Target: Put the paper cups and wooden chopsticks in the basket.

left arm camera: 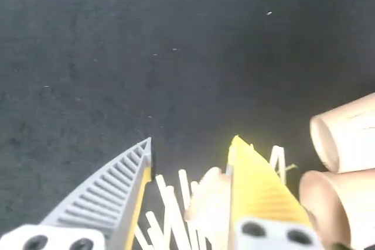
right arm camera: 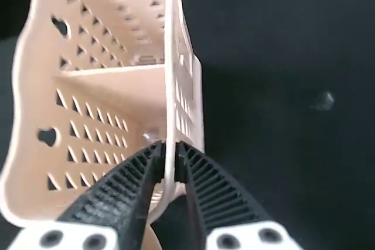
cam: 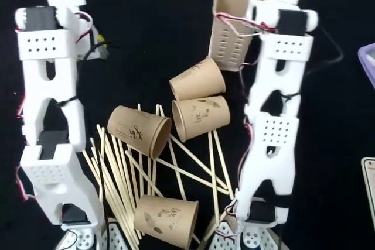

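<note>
From where I stand, none of the job looks done. All five paper cups (cam: pixel 200 117) lie on their sides on the black table (cam: pixel 146 27), three bunched around the middle of the high view and two at the bottom edge. The wooden chopsticks (cam: pixel 117 180) are fanned out loose under and between them, lower left of centre. The basket (cam: pixel 225 45) is at the top, right of centre, and as far as I can see into it, it holds nothing. The right gripper (right arm camera: pixel 167 156) has its jaws drawn almost together, pinching the basket's side wall between them; I'd guess it is steadying or tilting the basket for loading. The left gripper (left arm camera: pixel 190 144) is partly open with nothing between its tips. It hangs over the ends of the chopsticks, with two cups just off to one side. Every cup and stick is left to move. The high view gives me the whole scatter and the count. The right wrist view gives the pinch on the wall and the bare inside of the basket, and the left wrist view gives the partly open jaws.
</note>
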Controlling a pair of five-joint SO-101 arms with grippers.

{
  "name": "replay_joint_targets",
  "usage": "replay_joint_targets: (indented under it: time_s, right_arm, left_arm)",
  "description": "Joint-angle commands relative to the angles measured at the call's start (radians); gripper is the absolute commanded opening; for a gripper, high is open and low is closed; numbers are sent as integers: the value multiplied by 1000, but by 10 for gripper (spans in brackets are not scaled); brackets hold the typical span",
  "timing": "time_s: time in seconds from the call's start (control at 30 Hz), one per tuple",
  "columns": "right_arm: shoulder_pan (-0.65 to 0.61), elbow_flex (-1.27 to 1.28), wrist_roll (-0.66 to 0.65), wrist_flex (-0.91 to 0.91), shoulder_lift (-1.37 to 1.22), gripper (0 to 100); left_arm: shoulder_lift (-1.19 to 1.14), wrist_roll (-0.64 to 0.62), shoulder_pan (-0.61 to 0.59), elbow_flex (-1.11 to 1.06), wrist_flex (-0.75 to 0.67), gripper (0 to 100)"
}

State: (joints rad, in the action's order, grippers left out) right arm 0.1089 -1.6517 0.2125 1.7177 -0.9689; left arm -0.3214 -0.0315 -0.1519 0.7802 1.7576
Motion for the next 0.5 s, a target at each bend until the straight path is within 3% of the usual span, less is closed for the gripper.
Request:
replay_joint_targets:
  time_s: [0.0, 0.2, 0.47]
  right_arm:
    - [20, -15, -103, 49, 8, 15]
    - [-35, -16, -249, 49, 28, 123]
    - [-91, -15, -388, 18, 260, 127]
  left_arm:
    - [58, -31, 51, 10, -2, 216]
    - [58, -26, 27, 8, -2, 216]
    - [58, -25, 1, 7, -2, 215]
